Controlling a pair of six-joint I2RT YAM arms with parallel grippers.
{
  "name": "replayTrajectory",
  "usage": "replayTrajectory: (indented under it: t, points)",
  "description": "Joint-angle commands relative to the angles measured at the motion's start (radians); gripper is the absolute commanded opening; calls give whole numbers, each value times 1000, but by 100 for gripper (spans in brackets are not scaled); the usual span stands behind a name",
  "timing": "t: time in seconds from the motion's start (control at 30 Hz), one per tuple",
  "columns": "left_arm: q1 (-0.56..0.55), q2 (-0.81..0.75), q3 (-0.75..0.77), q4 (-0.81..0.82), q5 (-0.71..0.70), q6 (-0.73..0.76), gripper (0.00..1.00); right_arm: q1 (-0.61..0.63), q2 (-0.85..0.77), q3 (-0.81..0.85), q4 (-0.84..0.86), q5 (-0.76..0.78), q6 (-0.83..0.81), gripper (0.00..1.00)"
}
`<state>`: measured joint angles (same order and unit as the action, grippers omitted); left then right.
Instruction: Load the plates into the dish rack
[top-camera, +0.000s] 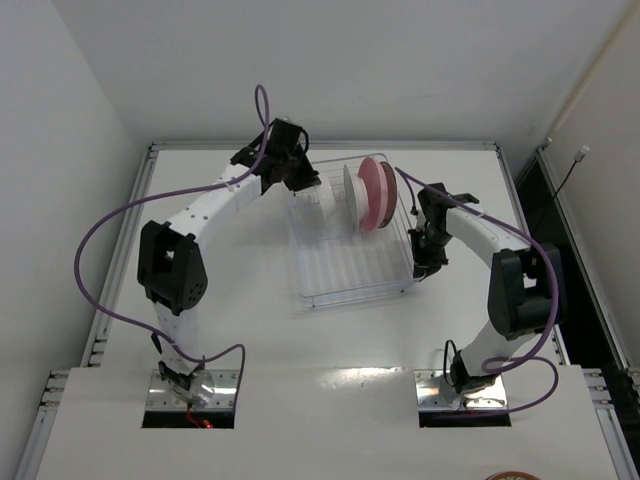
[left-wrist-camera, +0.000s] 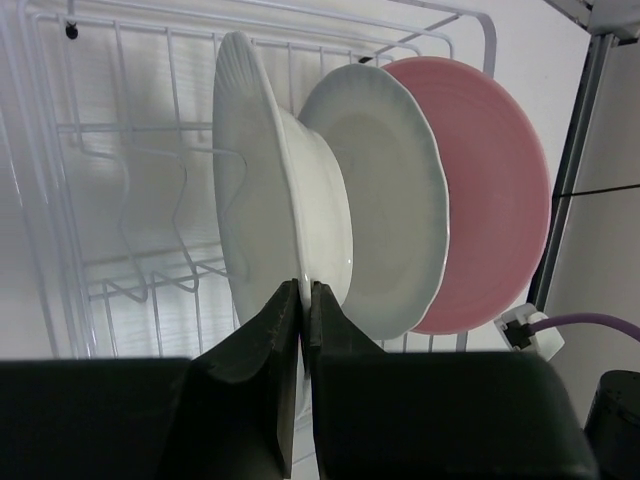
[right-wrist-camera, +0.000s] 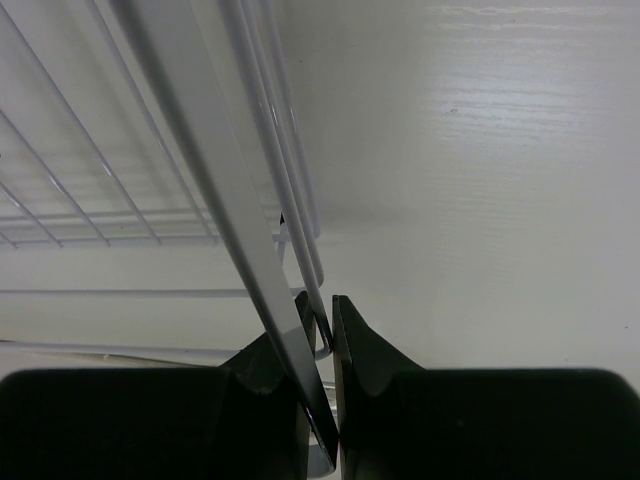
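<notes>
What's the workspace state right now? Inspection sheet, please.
Surface: white table, with the rack sitting mid-table.
Job's things: dish rack holds four plates upright at its far end: white plate, blue-green-rimmed plate, pink plate, brown plate.
Clutter: a round brown-rimmed thing at the near edge of the view.
Hands: left hand is shut on the white plate's upper rim. Right hand is shut on the wire of the rack's right side.
Cables: purple cables loop off both arms, away from the plates.
Surroundings: white walls behind and beside the table.
</notes>
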<state>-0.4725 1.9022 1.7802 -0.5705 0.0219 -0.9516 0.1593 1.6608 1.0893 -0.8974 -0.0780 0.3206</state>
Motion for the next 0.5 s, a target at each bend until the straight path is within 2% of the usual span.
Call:
replayTrajectory:
  t: [0.0, 0.1, 0.23, 0.47]
  points:
    - [-17, 10, 77, 0, -23, 8, 0, -29, -35, -5, 3, 32, 40, 9]
    - [-29, 43, 111, -64, -63, 20, 0, -29, -35, -5, 3, 23, 40, 9]
    - [-47, 124, 227, -225, -115, 40, 0, -29, -35, -5, 3, 23, 40, 9]
    - [-57, 211, 356, -357, -174, 103, 0, -29, -35, -14, 3, 23, 40, 9]
